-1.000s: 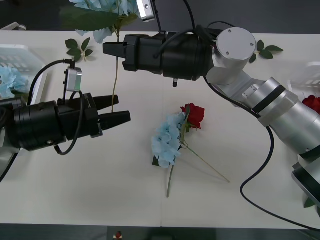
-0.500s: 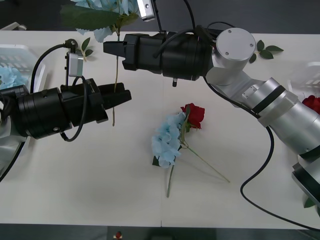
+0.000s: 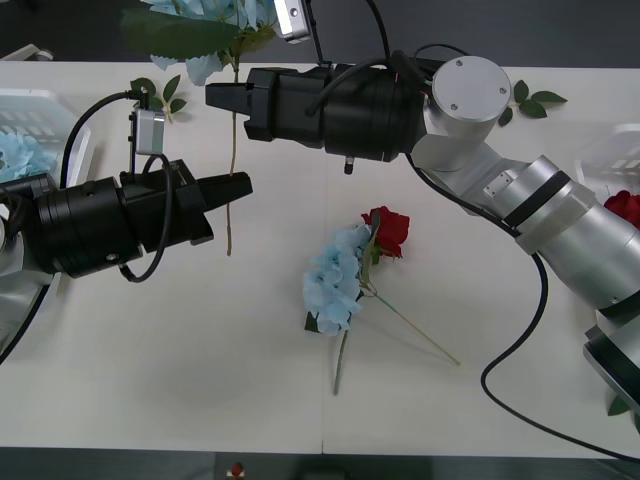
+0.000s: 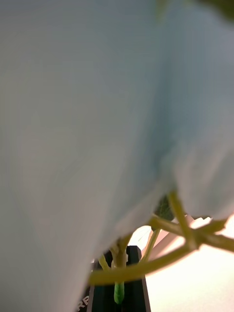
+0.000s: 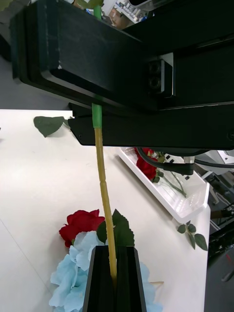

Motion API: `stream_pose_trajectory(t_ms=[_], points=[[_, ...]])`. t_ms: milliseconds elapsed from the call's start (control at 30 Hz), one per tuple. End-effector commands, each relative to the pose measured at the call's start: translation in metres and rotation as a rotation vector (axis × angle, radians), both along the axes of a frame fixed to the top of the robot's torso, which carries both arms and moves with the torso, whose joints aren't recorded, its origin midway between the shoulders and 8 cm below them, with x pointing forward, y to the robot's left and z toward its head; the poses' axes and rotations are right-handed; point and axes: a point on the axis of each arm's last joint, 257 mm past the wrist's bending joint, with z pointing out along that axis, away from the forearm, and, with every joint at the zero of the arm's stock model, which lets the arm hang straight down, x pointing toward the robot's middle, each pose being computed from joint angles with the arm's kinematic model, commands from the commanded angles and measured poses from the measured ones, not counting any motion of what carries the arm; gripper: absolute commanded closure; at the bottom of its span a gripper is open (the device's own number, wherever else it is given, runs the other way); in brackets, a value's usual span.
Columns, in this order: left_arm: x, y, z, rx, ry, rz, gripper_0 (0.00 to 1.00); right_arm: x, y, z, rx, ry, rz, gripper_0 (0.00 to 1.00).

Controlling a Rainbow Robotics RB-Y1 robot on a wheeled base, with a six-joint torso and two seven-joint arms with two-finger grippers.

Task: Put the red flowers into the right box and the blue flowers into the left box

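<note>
A blue flower (image 3: 205, 18) hangs head up over the table's far left, its long stem (image 3: 232, 150) pointing down. My right gripper (image 3: 217, 99) is shut on the upper stem, just under the head; close up, pale petals (image 4: 92, 122) crowd against it. Lower down, my left gripper (image 3: 243, 184) is shut on the same stem (image 5: 103, 185). Another blue flower (image 3: 335, 280) and a red flower (image 3: 388, 232) lie together mid-table. The left box (image 3: 45, 105) holds a blue flower (image 3: 18, 160). The right box (image 3: 615, 150) holds a red flower (image 3: 626, 206).
Loose green leaf sprigs lie at the far left (image 3: 160, 95) and far right (image 3: 530, 100) of the table. My right arm (image 3: 520, 190) stretches across the table's far half, above the lying flowers. The near left part of the white table (image 3: 200, 380) is bare.
My left gripper moved across to the hanging stem, then shut on its lower part. The right gripper and the held blue flower stayed put.
</note>
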Motion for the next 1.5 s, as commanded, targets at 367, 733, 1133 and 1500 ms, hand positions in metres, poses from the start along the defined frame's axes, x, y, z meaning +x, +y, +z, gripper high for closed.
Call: stream_pose_trajectory(t_ms=[367, 733, 1133, 1500], points=[[0.008, 0.023, 0.029, -0.011, 0.036, 0.013, 1.0, -0.003, -0.013, 0.019, -0.048, -0.101, 0.016, 0.17], [-0.006, 0.15, 0.044, 0.093, 0.306, 0.159, 1.0, -0.003, -0.031, 0.01, -0.143, -0.164, 0.024, 0.11], [0.03, 0.361, 0.041, 0.454, 0.309, 0.773, 1.0, -0.018, -0.133, -0.075, -0.723, -0.241, 0.163, 0.11], [0.062, 0.489, 0.055, 0.651, 0.103, 1.207, 1.0, -0.04, -0.256, -0.126, -1.231, -0.304, 0.283, 0.11]])
